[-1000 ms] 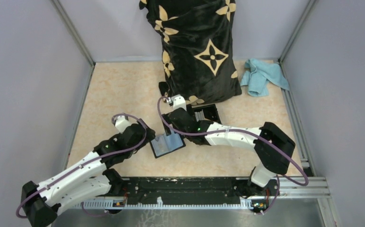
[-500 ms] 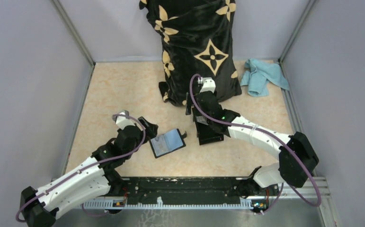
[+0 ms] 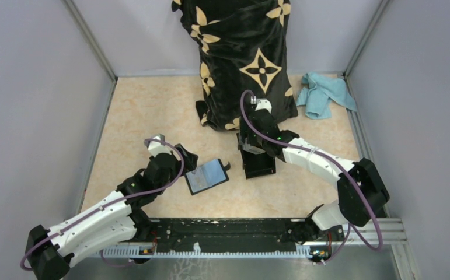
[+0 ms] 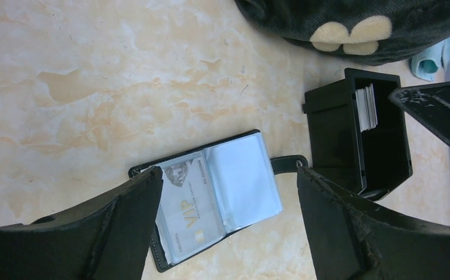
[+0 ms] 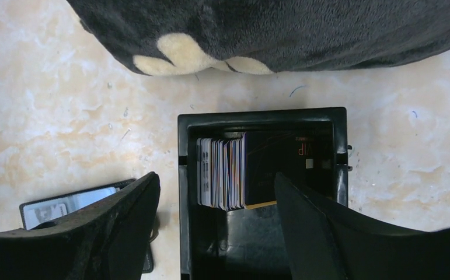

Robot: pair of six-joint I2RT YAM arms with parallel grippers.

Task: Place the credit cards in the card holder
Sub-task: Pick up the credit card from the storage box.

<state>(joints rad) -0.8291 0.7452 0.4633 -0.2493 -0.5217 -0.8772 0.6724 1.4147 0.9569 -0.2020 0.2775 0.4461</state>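
Pale marbled worktop, grey walls, a black flowered cushion at upper centre, a teal cloth at upper right. The left pincer gapes, empty, over the open card holder mid-frame. The right pincer, also spread and empty, hangs above the black box, where the credit cards stand upright.

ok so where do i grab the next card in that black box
Probably the upper edge of the dark card leaning off the stack's end, coming straight down from above. The cards stand on edge inside the black box, so its walls block any sideways approach, and the leaning one is freest.
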